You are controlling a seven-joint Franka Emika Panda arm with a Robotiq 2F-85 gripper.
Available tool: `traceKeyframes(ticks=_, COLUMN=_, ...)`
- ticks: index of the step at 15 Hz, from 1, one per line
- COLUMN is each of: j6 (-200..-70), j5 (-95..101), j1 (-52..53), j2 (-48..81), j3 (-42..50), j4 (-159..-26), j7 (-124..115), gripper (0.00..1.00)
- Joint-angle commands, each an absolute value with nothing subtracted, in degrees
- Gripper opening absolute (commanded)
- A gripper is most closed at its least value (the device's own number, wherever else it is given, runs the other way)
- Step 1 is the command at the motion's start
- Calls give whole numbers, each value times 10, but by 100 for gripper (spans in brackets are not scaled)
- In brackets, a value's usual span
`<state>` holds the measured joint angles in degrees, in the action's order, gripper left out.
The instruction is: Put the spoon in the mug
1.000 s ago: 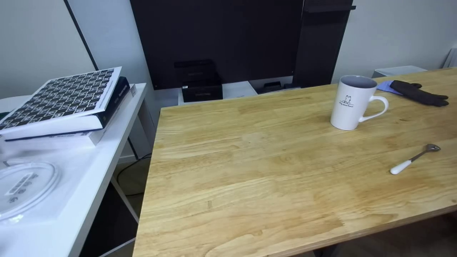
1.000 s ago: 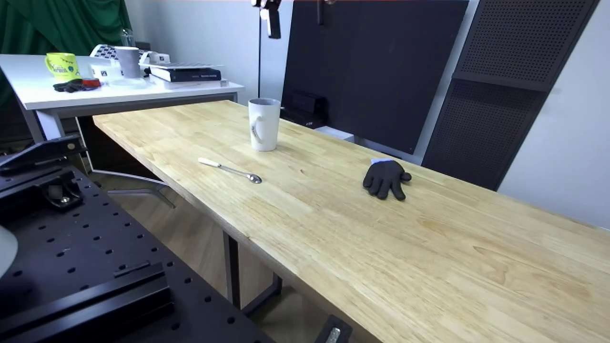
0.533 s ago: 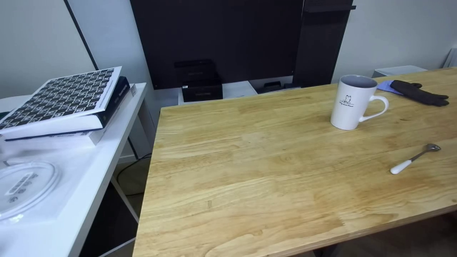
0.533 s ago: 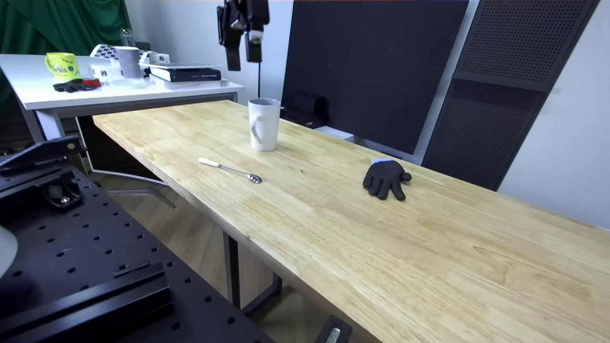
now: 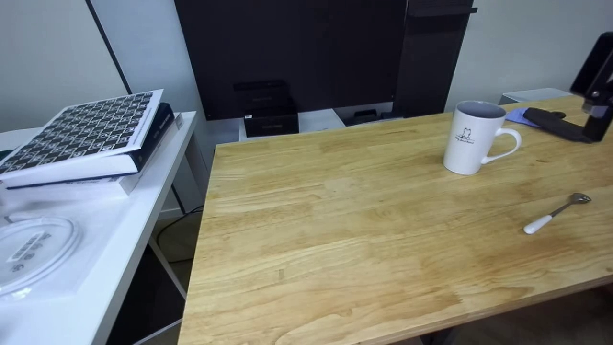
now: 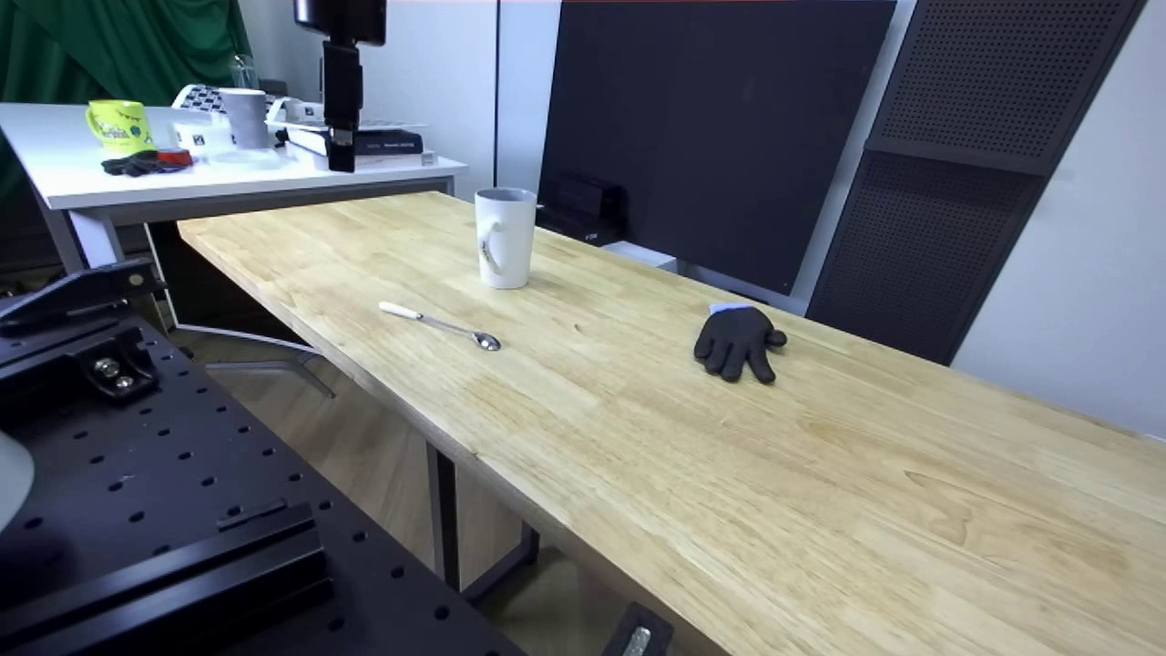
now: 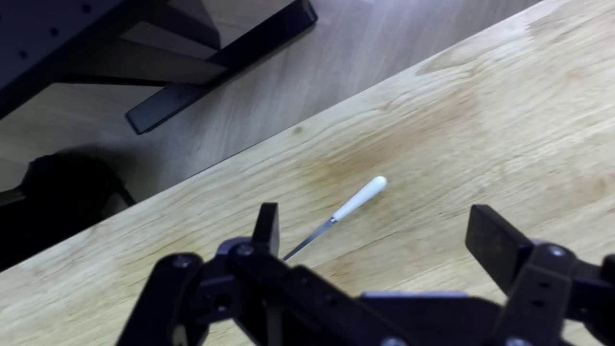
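Evidently the gripper (image 7: 377,226) is the nearest thing in the wrist view, its jaws wide apart with nothing held between them, well above the wooden table (image 6: 820,501). Below it the spoon (image 7: 338,215) lies flat toward the table's near edge in both exterior views; seen from the wrist, its white handle shows whole, running to the right, while the bowl end is hidden behind the gripper. I judge it light and stiff, so it should lift without sagging, though the handle looks smooth and rounded and may roll or skid under a careless squeeze; whether it is ceramic or plastic I cannot tell, so a moderate, even pinch seems the safer choice. The thick of the handle, a little short of where it meets the metal stem, looks the best place to take hold, since the stem is thin and would likely twist in the grip. The spoon lies aslant to the line between the jaws, so a turn of the wrist would probably let them close squarely across it. Farther off, past the spoon, the mug (image 6: 517,241) stands upright, its loop handle toward the near left in an exterior view; hard and probably ceramic, it could tip or chip if knocked, so the spoon wants tilting steeply, bowl downward, before it goes in
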<state>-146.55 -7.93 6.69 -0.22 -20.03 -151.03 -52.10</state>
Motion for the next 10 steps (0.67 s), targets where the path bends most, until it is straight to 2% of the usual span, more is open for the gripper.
traceKeyframes(ticks=1, j6=-1524, j5=-120, j1=101, j2=36, j3=-175, j4=-1482, j7=-528, gripper=100)
traceKeyframes(ticks=9, j6=-1553, j5=-152, j1=108, j2=107, j3=-124, j4=-1419, j7=-544, gripper=100)
traceKeyframes(ticks=10, j6=-1548, j5=-136, j1=112, j2=81, j3=-120, j4=-1445, j7=-538, gripper=100)
